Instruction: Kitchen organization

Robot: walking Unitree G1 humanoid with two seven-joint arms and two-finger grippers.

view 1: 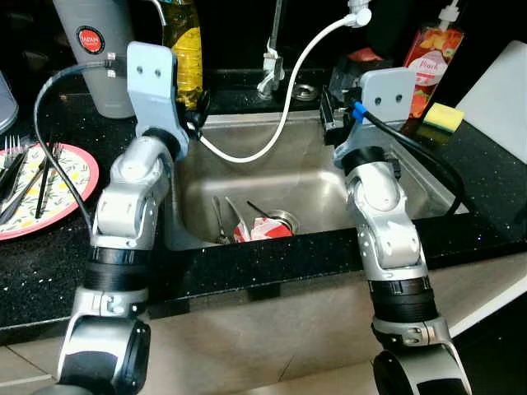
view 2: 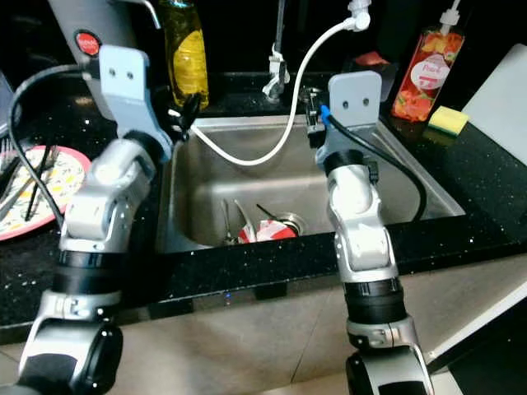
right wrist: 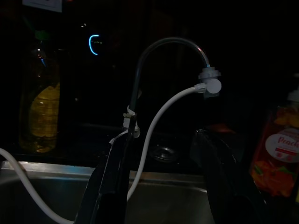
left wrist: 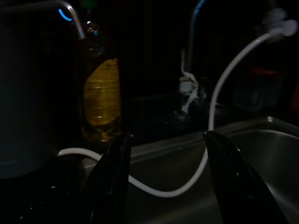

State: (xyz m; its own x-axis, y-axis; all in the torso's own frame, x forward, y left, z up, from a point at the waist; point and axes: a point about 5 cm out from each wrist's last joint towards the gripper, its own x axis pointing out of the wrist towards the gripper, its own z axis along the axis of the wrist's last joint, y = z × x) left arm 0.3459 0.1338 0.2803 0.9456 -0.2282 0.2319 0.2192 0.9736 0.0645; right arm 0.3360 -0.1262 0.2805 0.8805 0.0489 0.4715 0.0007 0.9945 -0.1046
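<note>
Sink [view 1: 329, 177] is set in the black worktop; red item and cutlery [view 1: 255, 224] lie by its drain. Both grippers, left [left wrist: 163, 186] and right [right wrist: 161, 182], hover over the sink's back rim, fingers apart, empty. Risk: snagging the white hose [view 1: 288, 107] draped between them while reaching down.

The two head cameras look down from high up at the shiny steel sink [view 1: 329, 177]; both wrist cameras sit low and close, facing the curved grey tap [right wrist: 161, 46] and thin white hose [left wrist: 219, 100].

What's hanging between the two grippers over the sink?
A white hose sags between the left gripper and right gripper, seen in both eye views.
</note>
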